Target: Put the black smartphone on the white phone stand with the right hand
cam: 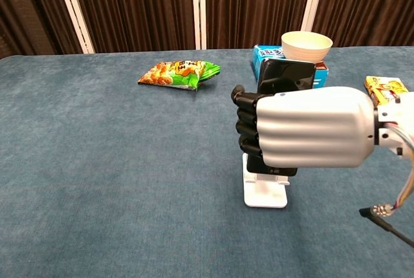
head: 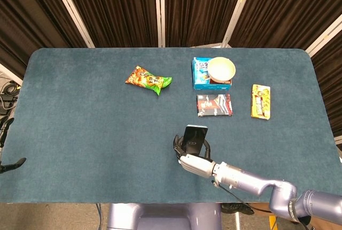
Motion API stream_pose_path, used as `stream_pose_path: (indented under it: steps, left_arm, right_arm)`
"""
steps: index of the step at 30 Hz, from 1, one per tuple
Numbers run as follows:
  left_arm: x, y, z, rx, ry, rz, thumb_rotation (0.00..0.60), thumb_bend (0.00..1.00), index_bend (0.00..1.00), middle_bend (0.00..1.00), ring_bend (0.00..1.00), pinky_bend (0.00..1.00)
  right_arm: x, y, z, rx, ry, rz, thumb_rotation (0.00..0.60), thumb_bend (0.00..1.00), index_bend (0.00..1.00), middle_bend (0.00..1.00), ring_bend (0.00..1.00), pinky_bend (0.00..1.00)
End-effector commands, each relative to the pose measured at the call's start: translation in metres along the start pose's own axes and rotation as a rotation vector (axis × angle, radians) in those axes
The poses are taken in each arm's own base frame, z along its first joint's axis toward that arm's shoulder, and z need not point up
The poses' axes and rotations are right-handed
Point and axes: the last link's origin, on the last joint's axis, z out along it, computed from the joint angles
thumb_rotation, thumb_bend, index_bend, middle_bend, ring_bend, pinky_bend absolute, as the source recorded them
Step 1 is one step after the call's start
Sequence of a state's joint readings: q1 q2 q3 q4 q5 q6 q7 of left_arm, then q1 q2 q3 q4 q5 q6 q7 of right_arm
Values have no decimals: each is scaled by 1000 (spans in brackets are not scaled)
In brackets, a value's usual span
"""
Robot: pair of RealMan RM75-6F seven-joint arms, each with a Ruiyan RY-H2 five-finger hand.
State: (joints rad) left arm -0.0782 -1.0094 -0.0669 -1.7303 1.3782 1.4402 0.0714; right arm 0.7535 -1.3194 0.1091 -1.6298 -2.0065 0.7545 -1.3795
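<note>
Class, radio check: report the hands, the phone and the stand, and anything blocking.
Right hand grips the smartphone, upright over the white stand. Left hand barely in view at frame edge, state unclear. Whether the phone is seated: hidden by the hand. Nothing blocking.

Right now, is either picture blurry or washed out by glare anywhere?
Head view: evenly lit, sharp, no glare on the table. Chest view: the right hand fills the foreground, bright with soft highlights; the black smartphone shows a faint sheen, not blur.

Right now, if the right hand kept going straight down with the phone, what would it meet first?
Likely the white phone stand directly beneath: the right hand holds the black smartphone upright over it, its lower edge near the base. Whether they already touch is unclear.
</note>
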Motion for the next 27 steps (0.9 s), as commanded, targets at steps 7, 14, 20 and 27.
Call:
stream_pose_path:
  steps: [7, 14, 20, 27]
  left_arm:
    - [1, -1, 0, 0, 1, -4, 600, 0, 0, 0, 0, 0]
    - [2, -1, 0, -1, 3, -6, 600, 0, 0, 0, 0, 0]
    - [2, -1, 0, 0, 3, -8, 600, 0, 0, 0, 0, 0]
    - [2, -1, 0, 0, 1, -10, 600, 0, 0, 0, 0, 0]
  right_arm:
    - [3, -5, 7, -10, -45, -16, 600, 545, 609, 614, 492, 321]
    - [7, -12, 8, 1, -45, -21, 600, 544, 611, 614, 492, 321]
    - [9, -18, 9, 10, -43, -22, 600, 541, 607, 608, 491, 321]
    - [9, -19, 10, -1, -53, -2, 600, 511, 430, 436, 424, 321]
